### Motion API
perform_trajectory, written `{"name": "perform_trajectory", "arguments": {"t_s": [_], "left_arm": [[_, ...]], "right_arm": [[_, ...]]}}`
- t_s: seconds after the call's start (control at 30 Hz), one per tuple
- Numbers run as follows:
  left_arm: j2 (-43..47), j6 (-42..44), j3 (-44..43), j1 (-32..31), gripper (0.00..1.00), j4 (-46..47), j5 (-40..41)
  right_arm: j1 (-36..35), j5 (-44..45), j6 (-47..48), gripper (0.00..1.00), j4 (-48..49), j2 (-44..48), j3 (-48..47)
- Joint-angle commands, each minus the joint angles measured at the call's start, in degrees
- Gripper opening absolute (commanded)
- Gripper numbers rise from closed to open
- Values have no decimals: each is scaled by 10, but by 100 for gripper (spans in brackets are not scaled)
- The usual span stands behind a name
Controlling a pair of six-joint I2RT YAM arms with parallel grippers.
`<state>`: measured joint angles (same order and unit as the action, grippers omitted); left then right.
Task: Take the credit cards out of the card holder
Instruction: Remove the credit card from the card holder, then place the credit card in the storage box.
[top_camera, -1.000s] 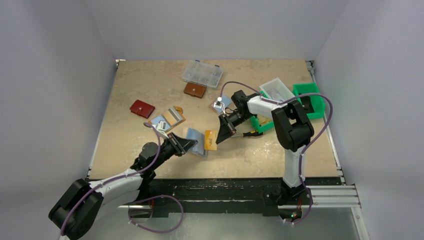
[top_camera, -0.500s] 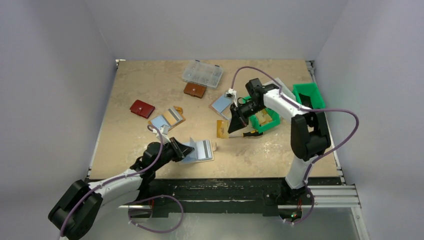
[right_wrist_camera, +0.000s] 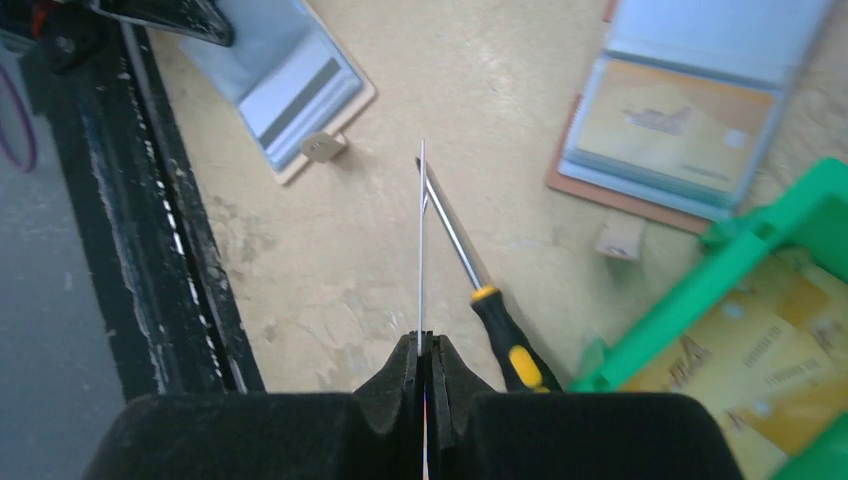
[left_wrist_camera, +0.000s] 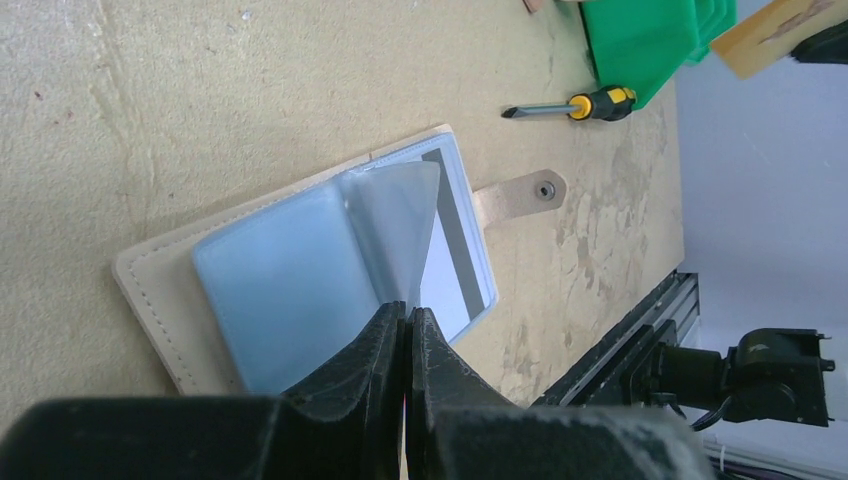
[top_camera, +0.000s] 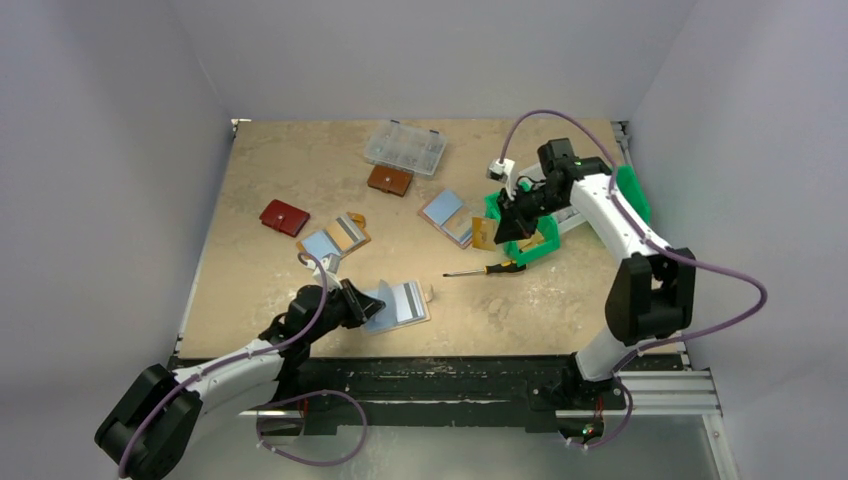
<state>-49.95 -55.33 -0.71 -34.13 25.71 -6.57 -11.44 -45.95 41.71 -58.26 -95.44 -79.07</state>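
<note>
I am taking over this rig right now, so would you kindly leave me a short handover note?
Hands: the left hand is shut, pinching a clear sleeve of the card holder, which lies open on the table. The right hand is shut on a yellow card, held beside the green bin.
Done: several loose cards lie in the bin.
Left: drop the held card in. What looks like a striped card sits in the holder, so that probably comes out next.
</note>
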Motion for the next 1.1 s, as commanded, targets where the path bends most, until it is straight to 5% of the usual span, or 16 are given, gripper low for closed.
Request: {"name": "perform_trajectory", "arguments": {"t_s": [0.0,0.47,1.07], "left_arm": [[4,28,37,2,0,-13,-5],[21,33,43,2,0,-18,-15],[26,31,43,2,0,-19,-20]], "right_arm": [[18,75,37,1,-20,52,-25],[96,256,115,2,-104,-21,-147],[94,246,122,5,-160,-181,-229]]}}
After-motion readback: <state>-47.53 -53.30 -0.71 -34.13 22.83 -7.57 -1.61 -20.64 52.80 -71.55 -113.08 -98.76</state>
